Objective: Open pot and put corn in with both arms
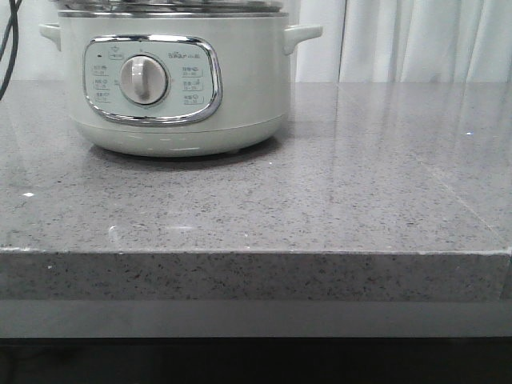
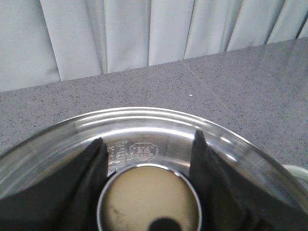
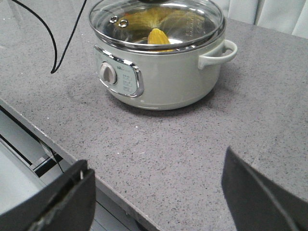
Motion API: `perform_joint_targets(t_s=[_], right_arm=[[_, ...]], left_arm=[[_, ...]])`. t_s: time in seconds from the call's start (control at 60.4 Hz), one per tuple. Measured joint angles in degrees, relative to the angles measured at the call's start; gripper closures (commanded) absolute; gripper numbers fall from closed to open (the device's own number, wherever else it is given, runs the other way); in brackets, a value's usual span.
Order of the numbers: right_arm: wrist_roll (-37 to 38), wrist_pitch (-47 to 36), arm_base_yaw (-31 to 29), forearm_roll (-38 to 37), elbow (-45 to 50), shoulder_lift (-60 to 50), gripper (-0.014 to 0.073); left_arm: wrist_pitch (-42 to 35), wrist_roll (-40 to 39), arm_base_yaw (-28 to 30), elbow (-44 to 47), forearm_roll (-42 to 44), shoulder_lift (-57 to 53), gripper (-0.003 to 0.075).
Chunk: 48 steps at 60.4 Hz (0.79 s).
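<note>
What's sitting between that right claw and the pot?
Nothing: only bare grey countertop lies between the right gripper and the pot, as the right wrist view shows.

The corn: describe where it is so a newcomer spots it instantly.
Find the pale grey-green pot on the speckled grey counter. Look through its glass lid: the corn lies inside, the only bright yellow thing in the scene.

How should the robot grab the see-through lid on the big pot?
Best by the round cream knob in the middle of the clear glass lid, coming nearly level from the side. The knob stands up as the only raised bit; the glass dome is wide and slick. The left pincer already has a dark finger on each side of it. The pale grey-green pot has the yellow corn cob inside.
</note>
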Motion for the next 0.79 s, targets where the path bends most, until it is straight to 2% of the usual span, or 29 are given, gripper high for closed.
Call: perform_joint_targets(t_s=[0.794], right_arm=[[0.00, 0.00, 0.00, 0.00, 0.00, 0.00, 0.0032]], left_arm=[[-1.80, -0.13, 0.00, -0.13, -0.09, 0.70, 0.0514]])
